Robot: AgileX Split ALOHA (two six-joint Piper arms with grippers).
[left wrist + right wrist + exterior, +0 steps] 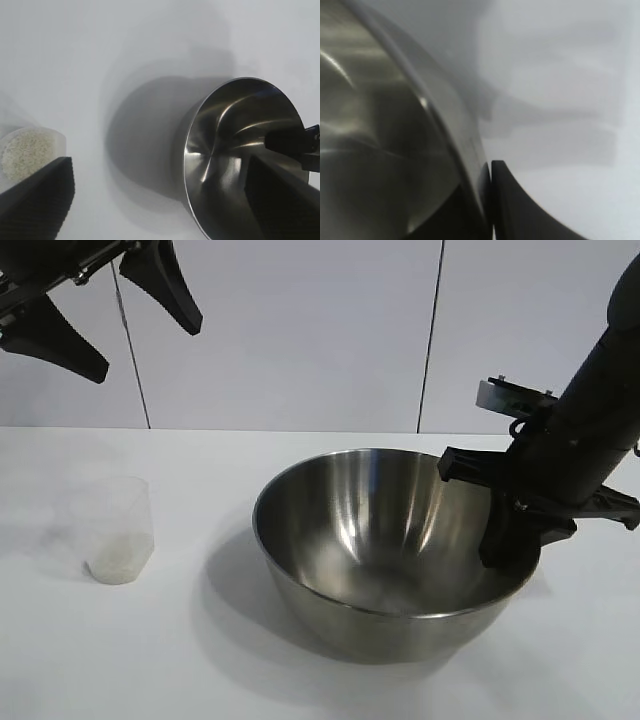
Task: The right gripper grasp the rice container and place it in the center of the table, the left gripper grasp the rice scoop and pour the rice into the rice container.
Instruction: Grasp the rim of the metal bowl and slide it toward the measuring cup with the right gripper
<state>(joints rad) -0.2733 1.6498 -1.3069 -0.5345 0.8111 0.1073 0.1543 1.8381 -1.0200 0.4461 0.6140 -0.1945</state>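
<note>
A: Where is the steel mixing bowl sitting?

B: On the white table, a little toward the right edge and nearer the front edge than the back one. It is tilted, its right side low, and its shadow falls to its left.

A: And the right gripper?

B: It comes down steeply at the bowl's right-hand rim. One finger is inside the bowl, and the right wrist view shows the other finger outside, with the thin steel wall pinched between the two. So the jaws are clenched on the bowl's rim.

A: The left gripper?

B: It hangs high above the table's back left corner. Its two tapered fingers are spread wide and grasp nothing.

A: What about the scoop?

B: The clear plastic measuring cup stands upright near the left edge, well apart from the bowl. A low layer of white rice lies in its bottom; the left wrist view looks down onto the grains. Nothing touches the cup.

A: Is there rice in the bowl?

B: Only bare, shiny steel shows inside it.
</note>
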